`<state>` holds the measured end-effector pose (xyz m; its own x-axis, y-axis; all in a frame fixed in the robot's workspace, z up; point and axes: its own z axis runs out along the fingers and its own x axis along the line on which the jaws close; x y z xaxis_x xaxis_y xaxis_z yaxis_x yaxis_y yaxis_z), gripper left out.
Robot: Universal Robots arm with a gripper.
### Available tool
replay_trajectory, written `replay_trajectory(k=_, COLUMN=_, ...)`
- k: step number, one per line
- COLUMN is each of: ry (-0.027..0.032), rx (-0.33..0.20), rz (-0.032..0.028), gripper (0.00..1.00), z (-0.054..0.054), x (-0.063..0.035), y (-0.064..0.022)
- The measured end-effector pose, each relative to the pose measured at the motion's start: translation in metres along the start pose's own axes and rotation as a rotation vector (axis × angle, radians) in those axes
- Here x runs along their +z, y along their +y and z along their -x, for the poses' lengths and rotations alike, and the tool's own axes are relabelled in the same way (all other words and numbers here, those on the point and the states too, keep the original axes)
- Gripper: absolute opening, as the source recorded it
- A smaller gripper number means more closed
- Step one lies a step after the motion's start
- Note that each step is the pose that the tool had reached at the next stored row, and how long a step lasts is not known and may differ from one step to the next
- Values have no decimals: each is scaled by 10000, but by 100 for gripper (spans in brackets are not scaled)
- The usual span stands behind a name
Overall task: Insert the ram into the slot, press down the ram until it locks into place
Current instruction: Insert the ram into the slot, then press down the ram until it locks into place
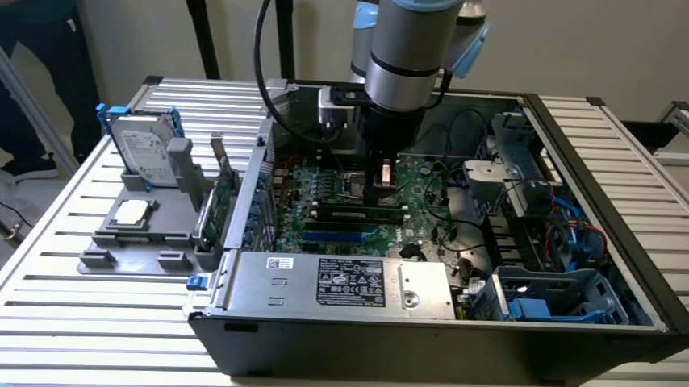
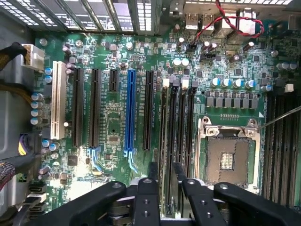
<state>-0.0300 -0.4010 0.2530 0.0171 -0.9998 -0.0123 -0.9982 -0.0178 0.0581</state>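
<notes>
On the slatted tabletop (image 1: pixel 64 282) you have the open computer case (image 1: pixel 603 266), with the arm (image 1: pixel 409 48) reaching straight down over the motherboard (image 2: pixel 113 117). The ram (image 1: pixel 356 213) lies along its slot (image 2: pixel 164 113), just beside the CPU socket (image 2: pixel 228 157), so you appear to be at the press-down step. Your jaws stand parted, one finger on each side of the ram's top edge and not clamped on it. Whether the end latches have closed cannot be told. Locking calls for straight, even downward pressure, square to the slot.
</notes>
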Motion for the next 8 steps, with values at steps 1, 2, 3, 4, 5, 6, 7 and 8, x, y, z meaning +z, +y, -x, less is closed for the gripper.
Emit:
replay_trajectory(k=1, ry=-1, rx=0, rz=0, gripper=19, z=0, x=0, y=0)
replay_trajectory(k=2, ry=0, rx=0, rz=0, gripper=19, z=0, x=0, y=0)
replay_trajectory(k=3, ry=-1, rx=-1, rz=0, gripper=13, z=0, x=0, y=0)
replay_trajectory(k=4, ry=0, rx=0, rz=0, gripper=11, z=0, x=0, y=0)
replay_trajectory(k=5, ry=0, rx=-1, rz=0, gripper=11, z=0, x=0, y=0)
replay_trajectory(k=6, ry=0, rx=-1, rz=0, gripper=11, z=0, x=0, y=0)
replay_trajectory(k=7, ry=0, rx=-1, rz=0, gripper=11, z=0, x=0, y=0)
replay_trajectory(k=8, ry=0, rx=-1, rz=0, gripper=11, z=0, x=0, y=0)
